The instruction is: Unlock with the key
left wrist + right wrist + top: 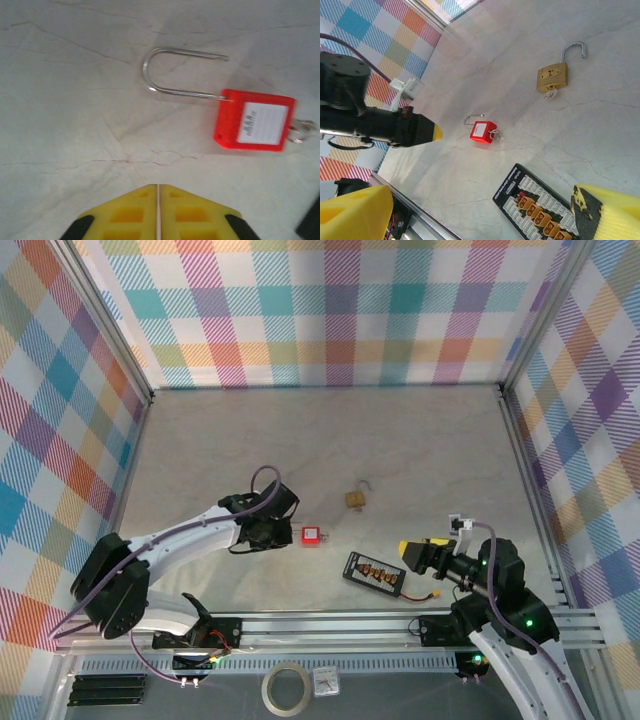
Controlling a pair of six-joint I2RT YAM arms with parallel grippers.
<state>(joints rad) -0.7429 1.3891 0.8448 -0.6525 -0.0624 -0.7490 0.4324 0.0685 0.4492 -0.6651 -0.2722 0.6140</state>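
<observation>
A red padlock (255, 120) lies flat on the table with its steel shackle (184, 71) swung open. A small silvery key with a ring (301, 131) sticks out of its base. My left gripper (158, 187) is shut with nothing between its yellow fingers. It hovers short of the red padlock (313, 534), just to the lock's left in the top view. A brass padlock (552, 76), shackle open, lies farther back with another small silvery key (551, 93) at its base. My right gripper (480, 200) is open and holds nothing.
A black board with orange connectors (375, 573) lies in front of my right gripper (415, 555). Aluminium rails (330, 623) run along the near edge. Checked walls close the sides and back. A tape roll (287, 689) sits below the rail.
</observation>
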